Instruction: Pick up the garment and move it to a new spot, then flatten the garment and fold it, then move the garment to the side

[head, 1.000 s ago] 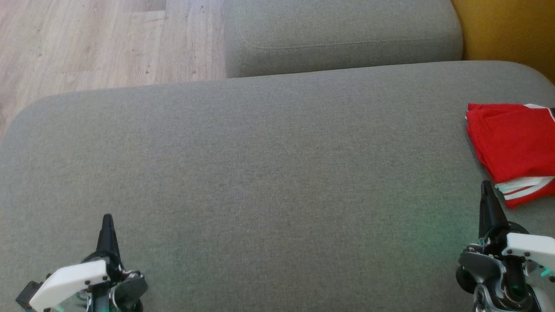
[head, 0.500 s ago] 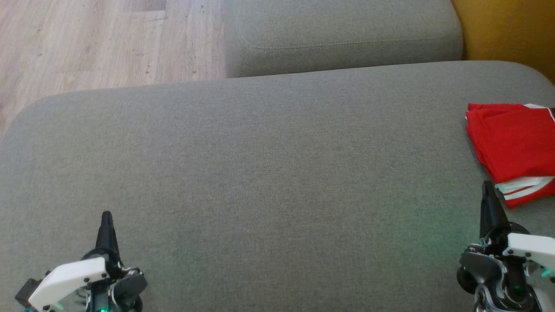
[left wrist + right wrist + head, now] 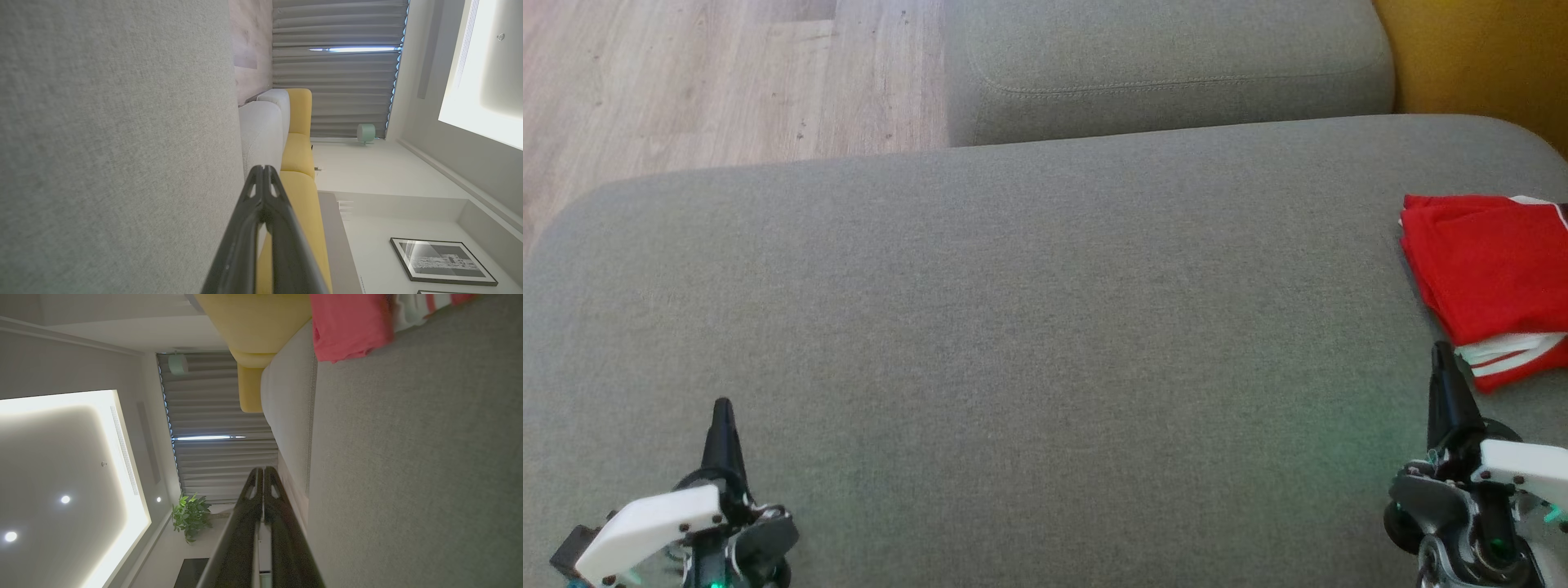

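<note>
The garment (image 3: 1490, 278) is red with white stripes, folded into a compact stack at the right edge of the grey sofa seat (image 3: 1029, 327); its red end also appears in the right wrist view (image 3: 351, 326). My right gripper (image 3: 1442, 353) hovers just in front of the stack's near corner, shut and empty; in its own wrist view its tips (image 3: 263, 470) meet. My left gripper (image 3: 722, 406) rests over the seat's near left, far from the garment, shut with nothing held, its tips (image 3: 263, 168) together in the left wrist view.
A second grey cushion (image 3: 1168, 65) lies beyond the seat. Wooden floor (image 3: 686, 82) shows at the upper left, a yellow sofa part (image 3: 1478, 57) at the upper right. The seat's broad middle is bare fabric.
</note>
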Available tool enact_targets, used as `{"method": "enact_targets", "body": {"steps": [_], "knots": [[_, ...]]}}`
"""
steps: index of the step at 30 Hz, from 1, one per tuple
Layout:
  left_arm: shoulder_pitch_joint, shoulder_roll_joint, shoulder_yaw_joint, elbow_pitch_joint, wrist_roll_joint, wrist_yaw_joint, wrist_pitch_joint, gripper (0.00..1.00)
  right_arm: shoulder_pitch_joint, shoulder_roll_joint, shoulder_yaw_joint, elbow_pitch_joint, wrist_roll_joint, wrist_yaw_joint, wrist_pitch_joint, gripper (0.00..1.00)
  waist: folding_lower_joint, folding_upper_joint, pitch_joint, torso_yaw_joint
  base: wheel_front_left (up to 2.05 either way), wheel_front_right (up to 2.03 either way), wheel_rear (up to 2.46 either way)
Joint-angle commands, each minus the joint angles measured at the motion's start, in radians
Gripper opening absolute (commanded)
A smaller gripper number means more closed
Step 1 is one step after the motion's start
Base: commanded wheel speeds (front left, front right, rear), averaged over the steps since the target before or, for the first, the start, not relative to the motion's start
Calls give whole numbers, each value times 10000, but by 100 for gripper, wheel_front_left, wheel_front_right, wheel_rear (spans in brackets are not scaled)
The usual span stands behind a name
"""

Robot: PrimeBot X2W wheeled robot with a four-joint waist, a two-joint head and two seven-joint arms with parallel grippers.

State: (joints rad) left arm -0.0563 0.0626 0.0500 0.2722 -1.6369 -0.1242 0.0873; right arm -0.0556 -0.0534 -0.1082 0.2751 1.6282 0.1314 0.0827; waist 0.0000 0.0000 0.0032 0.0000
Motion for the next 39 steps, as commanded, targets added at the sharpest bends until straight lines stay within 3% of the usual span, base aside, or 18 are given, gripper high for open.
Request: {"method": "enact_targets", "body": {"steps": [1, 39], "knots": [[-493, 73, 367, -283, 57, -65, 41, 0, -502, -137, 176, -316, -4, -7, 119, 0, 0, 0, 0, 0, 0, 0, 0], [-502, -2, 473, -278, 146, -65, 126, 0, -510, -71, 83, -311, -82, -7, 194, 0, 0, 0, 0, 0, 0, 0, 0]]}}
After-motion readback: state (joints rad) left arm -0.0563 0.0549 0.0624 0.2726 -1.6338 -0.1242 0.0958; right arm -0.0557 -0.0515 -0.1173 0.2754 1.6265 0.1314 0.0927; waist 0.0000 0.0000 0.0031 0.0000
